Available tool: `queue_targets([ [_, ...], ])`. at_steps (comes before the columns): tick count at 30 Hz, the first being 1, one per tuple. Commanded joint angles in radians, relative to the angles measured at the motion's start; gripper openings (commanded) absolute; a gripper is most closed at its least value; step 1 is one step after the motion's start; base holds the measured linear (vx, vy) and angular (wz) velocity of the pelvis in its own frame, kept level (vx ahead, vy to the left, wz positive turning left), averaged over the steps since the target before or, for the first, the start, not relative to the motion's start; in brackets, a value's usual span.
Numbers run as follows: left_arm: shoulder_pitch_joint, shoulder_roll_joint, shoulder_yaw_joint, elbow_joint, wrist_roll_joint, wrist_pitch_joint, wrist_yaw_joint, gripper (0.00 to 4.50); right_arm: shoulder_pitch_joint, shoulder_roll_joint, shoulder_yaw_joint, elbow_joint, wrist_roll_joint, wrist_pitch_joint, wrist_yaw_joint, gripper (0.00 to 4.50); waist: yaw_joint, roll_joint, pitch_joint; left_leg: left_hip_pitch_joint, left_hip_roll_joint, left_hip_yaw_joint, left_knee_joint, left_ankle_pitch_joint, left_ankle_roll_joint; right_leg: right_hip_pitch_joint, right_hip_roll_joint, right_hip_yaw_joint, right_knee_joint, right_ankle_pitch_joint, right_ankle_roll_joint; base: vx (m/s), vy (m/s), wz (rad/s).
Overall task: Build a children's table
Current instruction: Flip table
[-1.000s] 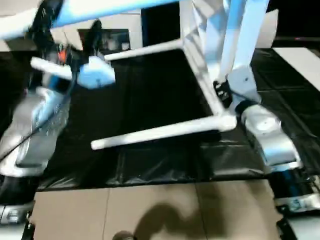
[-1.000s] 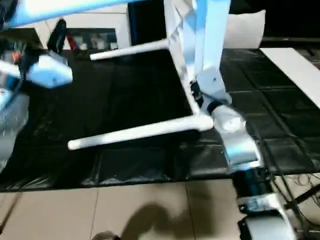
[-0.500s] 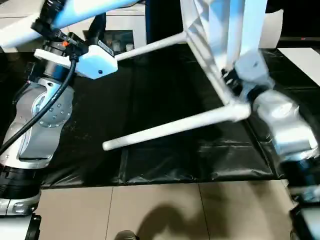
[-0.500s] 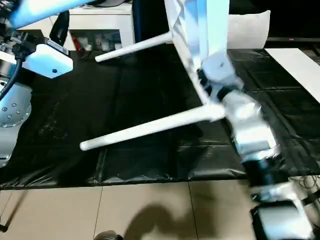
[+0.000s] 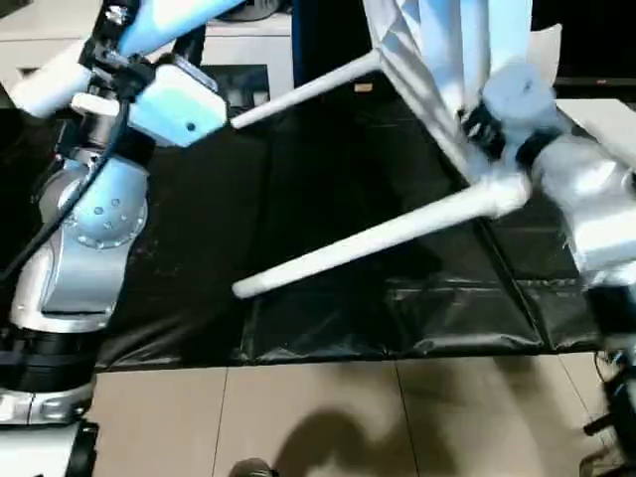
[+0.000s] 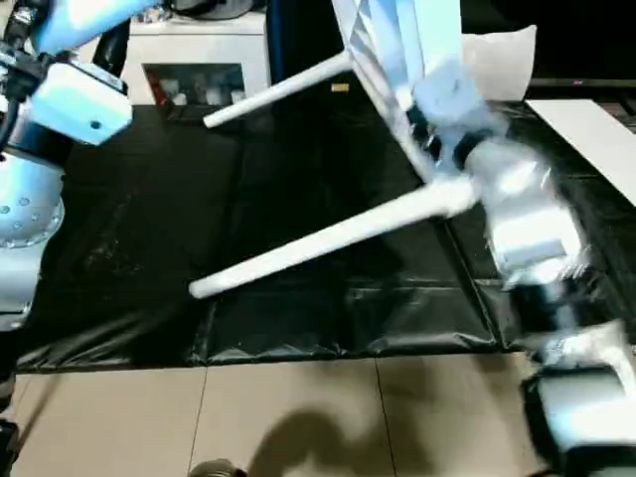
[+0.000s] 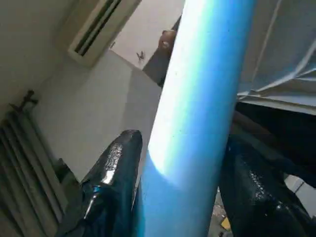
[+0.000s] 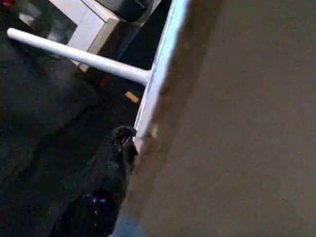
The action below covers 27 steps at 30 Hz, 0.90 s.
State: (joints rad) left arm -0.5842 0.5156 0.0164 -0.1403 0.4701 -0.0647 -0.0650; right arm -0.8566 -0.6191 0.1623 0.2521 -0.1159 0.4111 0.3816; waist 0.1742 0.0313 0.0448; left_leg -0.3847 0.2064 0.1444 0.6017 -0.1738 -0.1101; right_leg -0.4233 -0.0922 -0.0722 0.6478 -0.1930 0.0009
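Since the earlier frame the small white plastic table has tilted up over the black mat, right gripper clamping its top edge, left gripper apparently closing around a leg to steady it.

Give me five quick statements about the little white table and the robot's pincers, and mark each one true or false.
1. The table top is tipped up on edge. True.
2. The legs already fitted stick out sideways over the black mat. True.
3. The left pincer has a leg between its fingers. True.
4. The right pincer grips a leg. False: it sits at the table top's edge.
5. The table stands upright on four legs. False: it is held off the mat.
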Motion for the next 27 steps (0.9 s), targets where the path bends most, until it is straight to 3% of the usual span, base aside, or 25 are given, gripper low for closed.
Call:
queue_targets([
  [1,0.014,-0.012,-0.004,0.036,-0.050,0.038,-0.046,2.08,-0.033,-0.073,0.104,-0.006,-0.140,-0.123,0.093,2.12,-0.006,-0.027,-0.066,0.004,-0.003,0.017,-0.054,-0.170,0.006,0.054,-0.030,0.036,-0.082,-0.249,-0.129,0.000,0.000,0.00],
  [4,0.013,-0.029,-0.006,0.030,-0.080,0.055,-0.064,1.90,-0.068,-0.091,0.115,0.031,-0.139,-0.163,0.131,2.12,-0.003,-0.020,-0.068,0.009,0.000,0.018,-0.052,-0.182,0.008,0.050,-0.031,0.041,-0.079,-0.228,-0.145,0.000,0.000,0.00],
  [6,0.013,-0.055,0.001,0.023,-0.115,0.084,-0.070,1.83,-0.096,-0.095,0.113,0.063,-0.112,-0.201,0.172,2.12,-0.008,-0.023,-0.067,0.007,-0.001,0.019,-0.052,-0.203,0.012,0.049,-0.028,0.040,-0.081,-0.224,-0.156,0.000,0.000,0.00],
  [7,0.011,-0.070,0.005,0.017,-0.129,0.102,-0.076,1.80,-0.112,-0.096,0.112,0.080,-0.096,-0.222,0.195,2.68,-0.006,-0.024,-0.066,0.005,-0.002,0.019,-0.052,-0.209,0.015,0.051,-0.029,0.039,-0.083,-0.235,-0.152,0.000,0.000,0.00],
  [8,0.011,-0.082,0.007,0.010,-0.140,0.117,-0.082,1.79,-0.124,-0.095,0.110,0.093,-0.088,-0.246,0.204,2.82,-0.010,-0.030,-0.064,0.004,-0.002,0.020,-0.053,-0.221,0.017,0.051,-0.031,0.038,-0.083,-0.259,-0.151,0.000,0.000,0.00],
  [9,0.015,-0.110,0.016,-0.008,-0.170,0.156,-0.087,1.79,-0.145,-0.079,0.092,0.115,-0.054,-0.289,0.225,2.82,-0.005,-0.029,-0.065,0.004,0.000,0.019,-0.051,-0.223,0.018,0.051,-0.032,0.037,-0.086,-0.274,-0.140,0.000,0.000,0.00],
  [11,0.019,-0.133,0.027,-0.023,-0.193,0.192,-0.090,1.79,-0.156,-0.063,0.078,0.131,-0.033,-0.340,0.235,3.07,-0.012,-0.031,-0.063,-0.002,-0.003,0.018,-0.053,-0.218,0.024,0.055,-0.034,0.036,-0.087,-0.288,-0.133,0.000,0.000,0.00],
  [12,0.019,-0.133,0.027,-0.023,-0.193,0.192,-0.090,1.79,-0.156,-0.063,0.078,0.131,-0.033,-0.340,0.235,3.24,-0.013,-0.032,-0.064,-0.002,-0.002,0.019,-0.053,-0.218,0.025,0.053,-0.034,0.035,-0.088,-0.296,-0.130,0.000,0.000,0.00],
  [15,0.025,-0.167,0.045,-0.040,-0.220,0.270,-0.103,1.79,-0.192,-0.030,0.062,0.229,-0.055,-0.483,0.164,3.44,-0.017,-0.034,-0.062,-0.002,-0.004,0.020,-0.052,-0.229,0.032,0.050,-0.031,0.033,-0.093,-0.329,-0.124,0.000,0.000,0.00],
  [18,0.027,-0.171,0.050,-0.045,-0.224,0.289,-0.111,1.79,-0.202,-0.021,0.045,0.246,-0.047,-0.509,0.150,3.74,-0.020,-0.031,-0.061,0.003,-0.004,0.020,-0.052,-0.252,0.032,0.046,-0.030,0.033,-0.098,-0.374,-0.110,0.000,0.000,0.00],
  [23,0.025,-0.186,0.065,-0.051,-0.224,0.343,-0.117,1.79,-0.257,0.020,-0.056,0.292,0.000,-0.676,0.035,4.14,-0.021,-0.025,-0.063,0.008,-0.003,0.020,-0.052,-0.282,0.033,0.038,-0.027,0.033,-0.097,-0.344,-0.119,0.000,0.000,0.00],
  [25,0.028,-0.189,0.070,-0.053,-0.223,0.359,-0.128,1.79,-0.295,0.057,-0.159,0.292,0.084,-0.787,-0.022,4.18,-0.020,-0.024,-0.064,0.007,-0.002,0.019,-0.054,-0.300,0.035,0.037,-0.028,0.033,-0.096,-0.343,-0.111,0.000,0.000,0.00],
  [27,0.034,-0.190,0.069,-0.055,-0.223,0.377,-0.137,1.79,-0.313,0.082,-0.239,0.264,0.188,-0.819,-0.004,4.38,-0.016,-0.022,-0.065,0.012,-0.001,0.017,-0.053,-0.316,0.040,0.035,-0.022,0.031,-0.093,-0.332,-0.112,0.000,0.000,0.00],
])
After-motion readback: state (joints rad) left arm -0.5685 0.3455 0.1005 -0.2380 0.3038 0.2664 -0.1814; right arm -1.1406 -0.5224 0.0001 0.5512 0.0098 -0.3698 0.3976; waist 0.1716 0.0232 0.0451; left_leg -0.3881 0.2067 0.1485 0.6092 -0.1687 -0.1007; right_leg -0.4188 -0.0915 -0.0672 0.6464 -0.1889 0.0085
